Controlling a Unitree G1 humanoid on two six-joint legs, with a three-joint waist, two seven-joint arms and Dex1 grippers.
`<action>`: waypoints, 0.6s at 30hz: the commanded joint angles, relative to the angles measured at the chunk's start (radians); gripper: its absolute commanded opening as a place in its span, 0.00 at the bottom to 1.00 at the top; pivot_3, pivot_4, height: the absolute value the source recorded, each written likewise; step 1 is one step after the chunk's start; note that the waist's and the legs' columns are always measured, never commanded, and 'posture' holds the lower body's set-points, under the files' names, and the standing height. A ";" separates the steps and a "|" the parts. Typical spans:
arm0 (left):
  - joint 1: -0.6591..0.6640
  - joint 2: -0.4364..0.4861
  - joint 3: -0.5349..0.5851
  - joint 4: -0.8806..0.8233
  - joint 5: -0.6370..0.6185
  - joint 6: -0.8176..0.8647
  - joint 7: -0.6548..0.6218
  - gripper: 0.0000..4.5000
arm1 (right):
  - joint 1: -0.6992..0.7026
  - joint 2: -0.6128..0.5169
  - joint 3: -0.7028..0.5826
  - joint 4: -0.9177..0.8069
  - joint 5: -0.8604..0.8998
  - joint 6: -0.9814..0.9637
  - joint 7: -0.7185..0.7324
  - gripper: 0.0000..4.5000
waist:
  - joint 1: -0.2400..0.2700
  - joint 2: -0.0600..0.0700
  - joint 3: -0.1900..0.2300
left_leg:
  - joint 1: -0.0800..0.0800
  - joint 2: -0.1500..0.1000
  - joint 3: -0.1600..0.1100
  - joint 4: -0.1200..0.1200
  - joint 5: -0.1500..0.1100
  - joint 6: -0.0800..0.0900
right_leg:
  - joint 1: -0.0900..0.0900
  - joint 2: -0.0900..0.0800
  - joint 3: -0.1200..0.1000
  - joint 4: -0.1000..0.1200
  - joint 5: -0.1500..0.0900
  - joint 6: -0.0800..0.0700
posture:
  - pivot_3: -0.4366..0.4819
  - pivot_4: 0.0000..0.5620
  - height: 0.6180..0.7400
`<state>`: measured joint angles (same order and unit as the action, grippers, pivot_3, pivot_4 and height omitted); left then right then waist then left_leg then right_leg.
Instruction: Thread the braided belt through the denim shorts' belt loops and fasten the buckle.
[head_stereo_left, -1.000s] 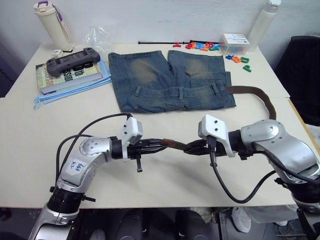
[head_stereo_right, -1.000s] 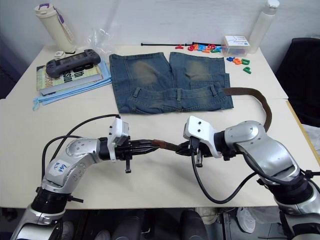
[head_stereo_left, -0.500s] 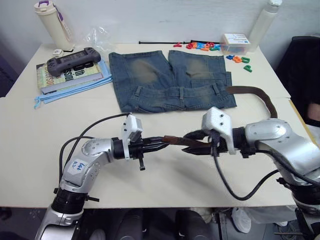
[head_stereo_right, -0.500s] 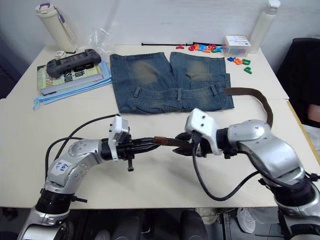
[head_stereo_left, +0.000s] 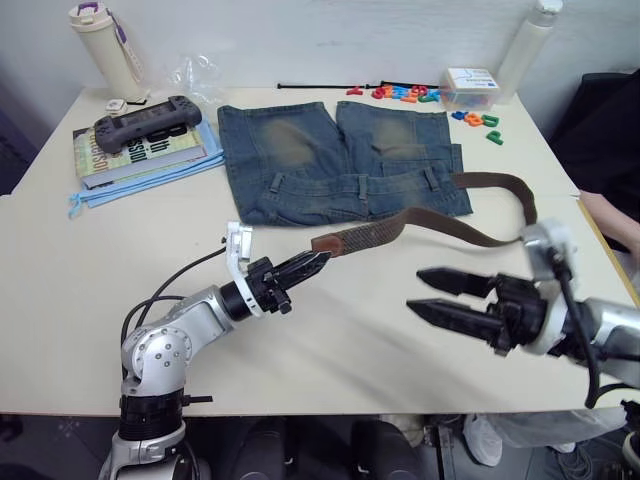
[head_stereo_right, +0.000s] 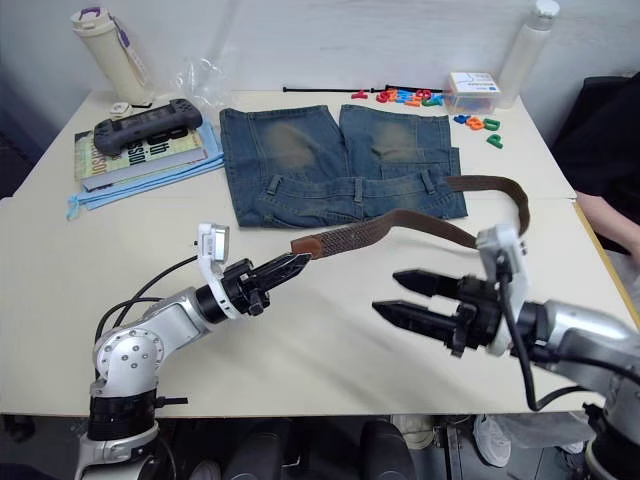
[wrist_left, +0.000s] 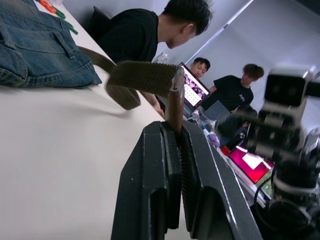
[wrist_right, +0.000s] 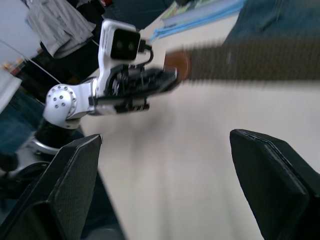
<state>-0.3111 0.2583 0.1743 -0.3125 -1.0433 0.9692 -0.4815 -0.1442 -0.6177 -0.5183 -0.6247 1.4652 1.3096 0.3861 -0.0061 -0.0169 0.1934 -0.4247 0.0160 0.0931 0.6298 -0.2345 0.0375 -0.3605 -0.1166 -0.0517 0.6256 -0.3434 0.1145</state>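
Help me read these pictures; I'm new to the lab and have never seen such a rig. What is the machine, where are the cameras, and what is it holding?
This is a humanoid robot with two arms, each ending in a two-fingered black end effector. Two pictures come from a stereo camera on its head, looking down over the table. The other two come from cameras on the wrists, looking along the fingers.

The left end effector is shut on the tip of the braided belt, which trails back to the denim shorts. The right end effector hangs open, holding nothing.

Also on the table: a game controller on books, a bottle and coloured letters. People show behind in the left wrist view.
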 joint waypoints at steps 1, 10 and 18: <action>-0.008 0.016 0.001 -0.058 -0.059 0.017 0.007 0.00 | 0.026 0.092 0.129 0.011 0.124 -0.127 -0.243 0.96 | -0.004 0.000 0.000 | 0.000 0.000 0.000 0.000 0.001 0.000 | 0.000 0.000 0.000 0.001 0.000 0.000 | 0.48 0.27 0.78; -0.006 0.033 -0.005 -0.068 -0.072 0.012 0.019 0.00 | -0.025 0.352 0.281 0.108 0.242 -0.451 -0.532 0.96 | 0.000 0.000 0.000 | 0.000 0.000 0.000 -0.002 0.004 -0.006 | -0.001 0.001 0.001 0.000 0.000 0.000 | 0.48 0.27 0.78; 0.002 0.040 -0.010 -0.080 -0.076 0.009 0.020 0.00 | -0.047 0.385 0.298 0.143 0.255 -0.590 -0.585 0.96 | 0.002 0.000 0.000 | -0.001 0.000 0.001 -0.002 0.003 -0.006 | -0.002 0.000 0.001 -0.001 0.000 0.000 | 0.48 0.27 0.78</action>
<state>-0.3086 0.2918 0.1692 -0.3460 -1.0920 0.9914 -0.4566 -0.1820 -0.2297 -0.2189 -0.4630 1.6969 0.7459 -0.2005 -0.0045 -0.0167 0.1934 -0.4257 0.0160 0.0935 0.6278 -0.2313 0.0316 -0.3631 -0.1162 -0.0505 0.6250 -0.3436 0.1140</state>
